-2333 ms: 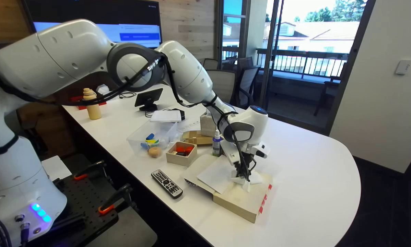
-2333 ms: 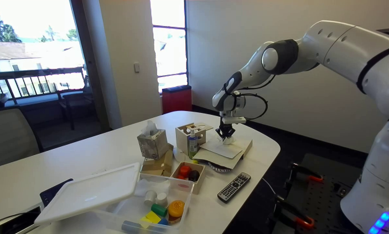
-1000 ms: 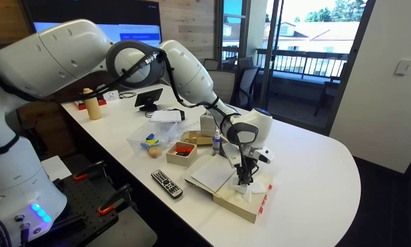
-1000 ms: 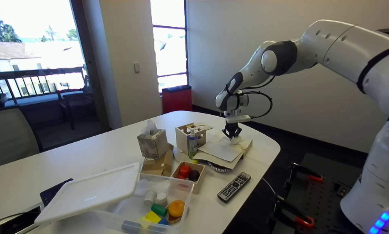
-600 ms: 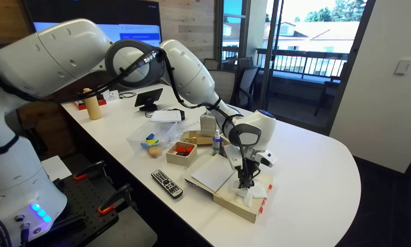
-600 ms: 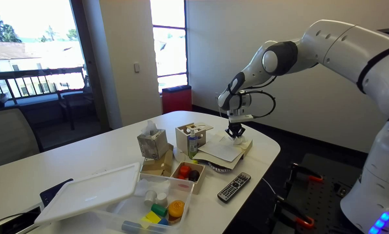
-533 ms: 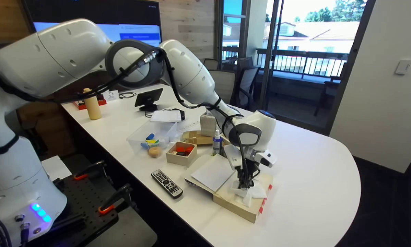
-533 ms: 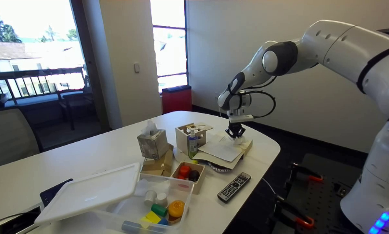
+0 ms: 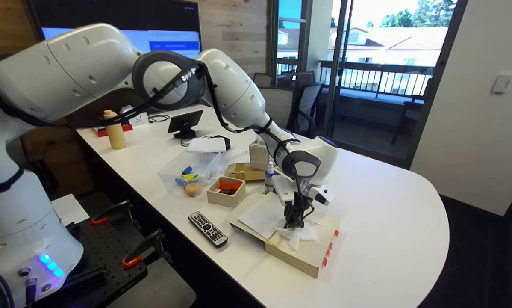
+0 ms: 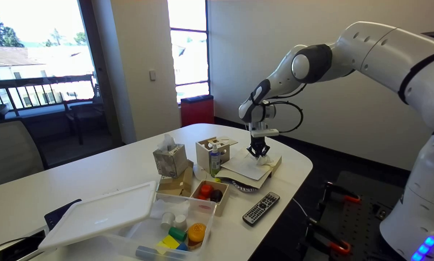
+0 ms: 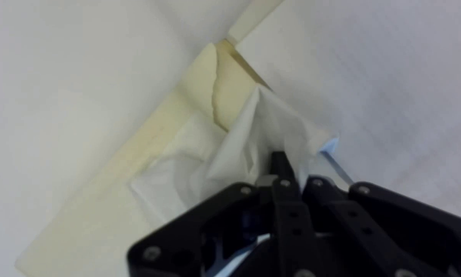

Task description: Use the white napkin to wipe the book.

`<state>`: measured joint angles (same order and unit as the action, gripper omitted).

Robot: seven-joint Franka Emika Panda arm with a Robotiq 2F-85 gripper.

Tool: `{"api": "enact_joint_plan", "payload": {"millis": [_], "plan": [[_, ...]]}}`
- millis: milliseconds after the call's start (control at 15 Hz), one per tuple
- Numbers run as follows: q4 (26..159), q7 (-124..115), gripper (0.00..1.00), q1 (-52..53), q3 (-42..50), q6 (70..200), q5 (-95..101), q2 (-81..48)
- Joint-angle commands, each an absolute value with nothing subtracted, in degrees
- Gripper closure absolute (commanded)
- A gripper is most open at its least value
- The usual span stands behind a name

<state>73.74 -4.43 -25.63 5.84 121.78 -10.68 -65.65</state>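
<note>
— The gripper (image 9: 294, 224) and white napkin (image 9: 301, 235) have shifted across the book (image 9: 318, 250), away from its red-pink edge toward the loose sheet (image 9: 260, 216) on it.
— How's the arm (image 9: 234, 92) standing?
— Bent and stretched out, wrist pointing down over the book. The gripper is clamped on the napkin, which sits on the book's top.
— Surface and room?
— White table (image 9: 392, 222) under the book; a wall screen (image 9: 166, 19) and a chair (image 9: 279, 102) well apart from it.
— Containers?
— Near the book, an open wooden box (image 9: 224, 199) with red pieces (image 10: 206, 190); farther from it, a clear bin (image 10: 207, 207) holding a green cylinder (image 10: 178, 234).
</note>
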Motion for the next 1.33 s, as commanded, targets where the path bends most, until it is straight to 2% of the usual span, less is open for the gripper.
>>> {"api": "enact_joint_plan", "payload": {"millis": [0, 400, 1267], "plan": [[72.9, -2.7, 1.0, -24.8, 4.7, 117.7, -11.7, -66.7], [72.8, -4.5, 1.0, -23.4, 6.3, 109.7, -11.0, -67.0], [74.0, -5.8, 1.0, -26.5, 7.7, 114.7, -15.5, -64.9]]}}
